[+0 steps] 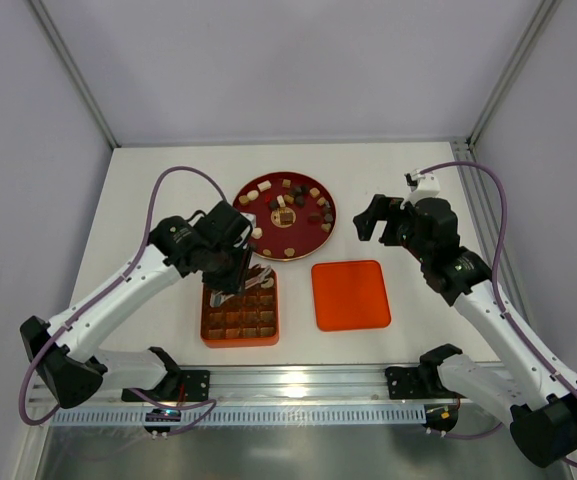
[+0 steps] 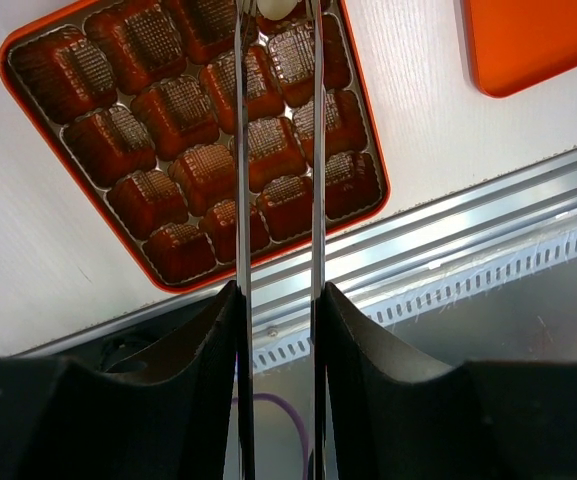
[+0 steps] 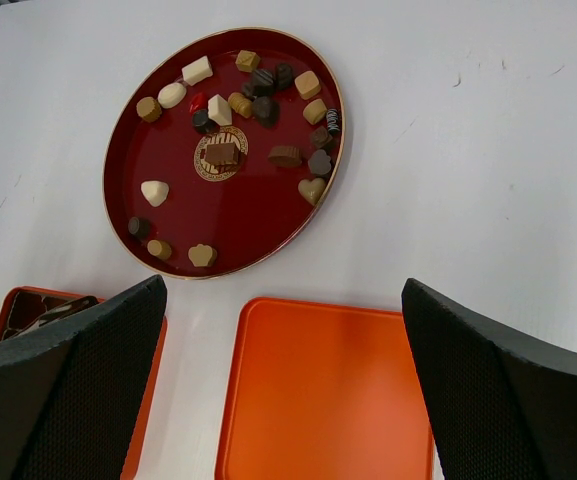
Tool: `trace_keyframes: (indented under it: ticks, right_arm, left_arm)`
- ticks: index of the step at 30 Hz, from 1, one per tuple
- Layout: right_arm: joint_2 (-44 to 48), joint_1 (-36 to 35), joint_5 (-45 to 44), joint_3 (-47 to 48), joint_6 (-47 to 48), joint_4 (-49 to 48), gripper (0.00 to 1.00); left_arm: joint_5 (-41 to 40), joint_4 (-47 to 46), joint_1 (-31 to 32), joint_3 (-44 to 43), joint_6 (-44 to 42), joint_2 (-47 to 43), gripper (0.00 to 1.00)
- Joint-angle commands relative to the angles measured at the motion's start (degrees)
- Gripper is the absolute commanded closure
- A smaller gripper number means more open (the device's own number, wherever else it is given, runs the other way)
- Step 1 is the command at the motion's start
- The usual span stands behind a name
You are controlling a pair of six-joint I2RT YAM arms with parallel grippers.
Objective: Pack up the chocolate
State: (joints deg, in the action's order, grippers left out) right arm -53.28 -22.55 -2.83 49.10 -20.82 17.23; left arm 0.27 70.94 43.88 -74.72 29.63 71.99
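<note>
Several small chocolates, dark brown, light brown and cream-white, lie on a round dark-red plate, also in the right wrist view. The orange gridded box sits in front of the plate. My left gripper hovers over the box; its long thin metal fingers stand close together, part open, with a cream-white chocolate piece in the box by their tips. My right gripper is open and empty, right of the plate, above the flat orange lid.
The orange lid lies right of the box. A metal rail runs along the near table edge. White walls enclose the table on the left, back and right.
</note>
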Motion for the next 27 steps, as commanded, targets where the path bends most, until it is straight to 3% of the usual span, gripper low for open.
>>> trace_keyframes:
  ticks: [1, 13, 17, 27]
  right_arm:
    - [0.89, -0.31, -0.6, 0.03, 0.87, -1.94, 0.0]
    - [0.63, -0.22, -0.25, 0.21, 0.95, -2.12, 0.0]
    - [0.63, -0.31, -0.07, 0.38, 0.87, -1.94, 0.0]
    - [1.42, -0.31, 0.37, 0.64, 1.04, -1.24, 0.0]
  left_arm:
    - [-1.41, -1.33, 0.24, -0.34, 0.08, -0.09, 0.64]
    - [0.17, 0.34, 0.24, -12.62, -1.24, 2.98, 0.62]
    - [-7.01, 0.34, 0.07, -17.82, -3.25, 8.07, 0.61]
    - [-14.95, -0.62, -4.58, -26.62, -8.26, 22.84, 0.6]
